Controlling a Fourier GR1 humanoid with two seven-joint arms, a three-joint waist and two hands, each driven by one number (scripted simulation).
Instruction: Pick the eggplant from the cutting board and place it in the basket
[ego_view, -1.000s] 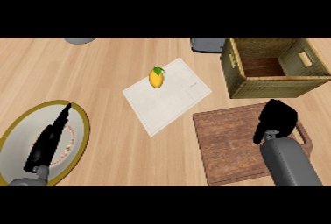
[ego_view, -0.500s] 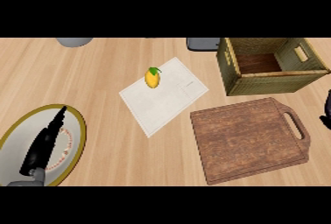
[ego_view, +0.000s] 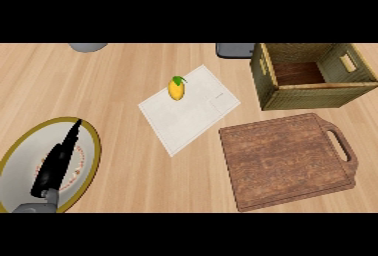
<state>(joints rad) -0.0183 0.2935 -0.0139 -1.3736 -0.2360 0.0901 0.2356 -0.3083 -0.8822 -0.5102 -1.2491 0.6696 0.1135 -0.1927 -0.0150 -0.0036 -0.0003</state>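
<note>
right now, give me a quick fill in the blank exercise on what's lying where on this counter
1. The yellow fruit lies on the white ____.
2. The cutting board has ____ on it.
3. The left hand shows over the gold-rimmed ____.
4. The basket stands beyond the cutting board, toward the view's ____ right corner.

Missing words: cloth; nothing; plate; upper

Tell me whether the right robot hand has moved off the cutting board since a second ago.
Yes. It was over the cutting board near the handle, slid off toward the right edge, and now is out of view.
</note>
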